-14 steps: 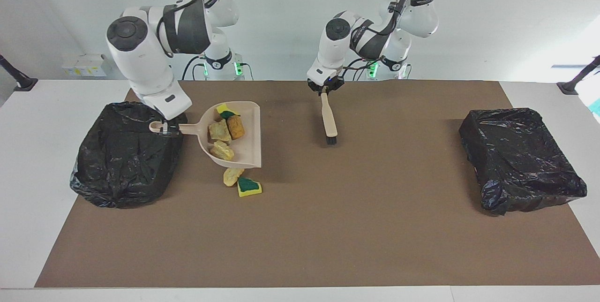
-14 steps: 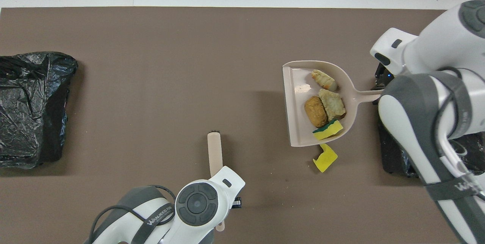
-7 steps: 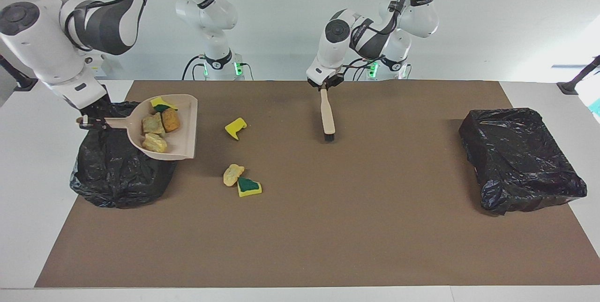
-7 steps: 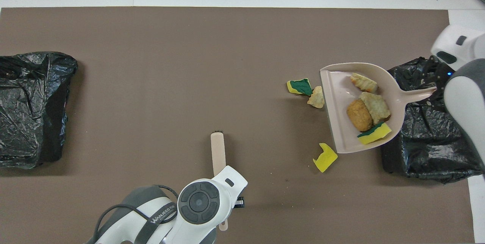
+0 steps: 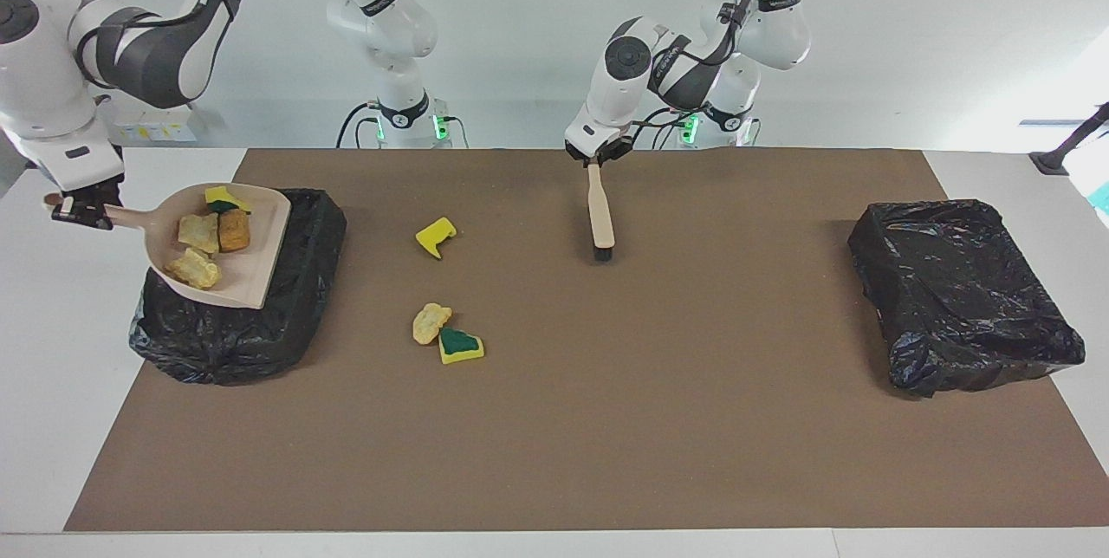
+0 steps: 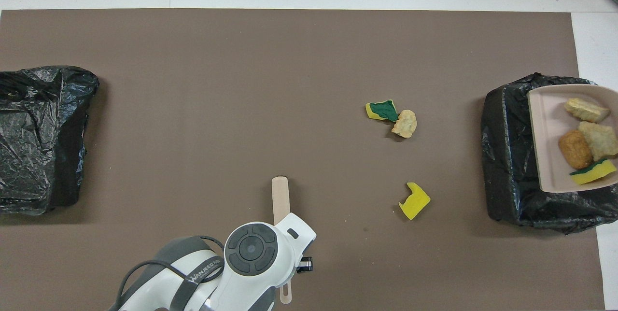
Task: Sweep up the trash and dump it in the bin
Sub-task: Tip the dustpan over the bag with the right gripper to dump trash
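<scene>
The right tool (image 5: 76,211) pinches the handle of the beige dustpan (image 5: 251,259), holding it over the black-lined bin (image 5: 234,333) at the right arm's end of the desk (image 5: 606,419). Four scraps (image 5: 208,237) ride in the pan (one green-faced). Three scraps (image 5: 446,337) lie on the brown mat. The left tool (image 5: 596,158) is clamped on the brush (image 5: 599,216), bristles down, over the mat.
</scene>
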